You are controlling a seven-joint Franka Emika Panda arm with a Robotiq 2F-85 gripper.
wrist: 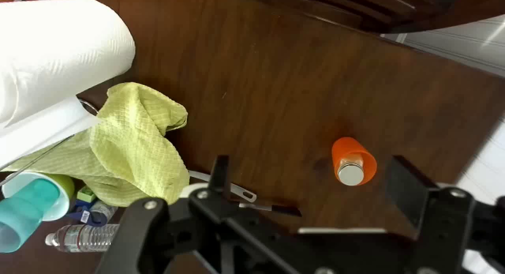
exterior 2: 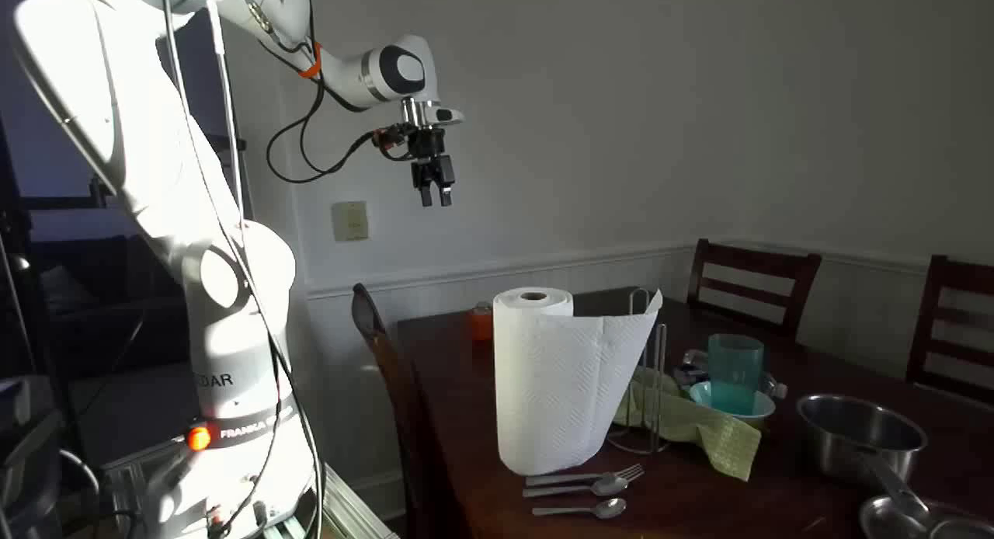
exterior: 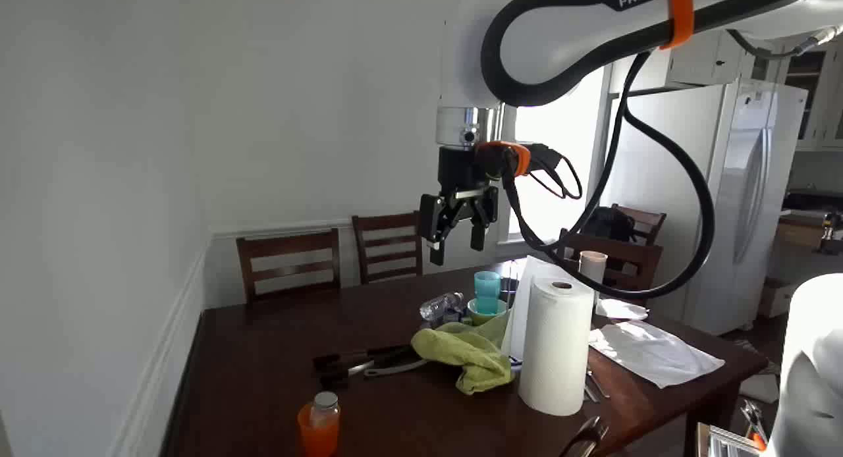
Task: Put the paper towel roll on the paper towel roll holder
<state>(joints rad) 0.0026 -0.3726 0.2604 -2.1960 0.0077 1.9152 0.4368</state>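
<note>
Beside the dark wooden table (exterior: 263,378) I read FRANKA on a white arm (exterior 2: 264,259). A quilted paper towel roll (exterior 2: 536,391) stood upright, just beside the looped wire holder (exterior 2: 657,384). Higher than the roll hung the black gripper (exterior: 457,248), jaws wide apart. Near the roll, a bowl (exterior 2: 757,412) held a teal cup (exterior 2: 734,364); well apart from it, an orange cup (wrist: 345,145) held a silver-lidded jar (wrist: 351,174).

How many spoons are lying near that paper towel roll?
2, in an exterior view: one spoon beside the fork, another spoon farther from it. More may hide behind the roll.
</note>
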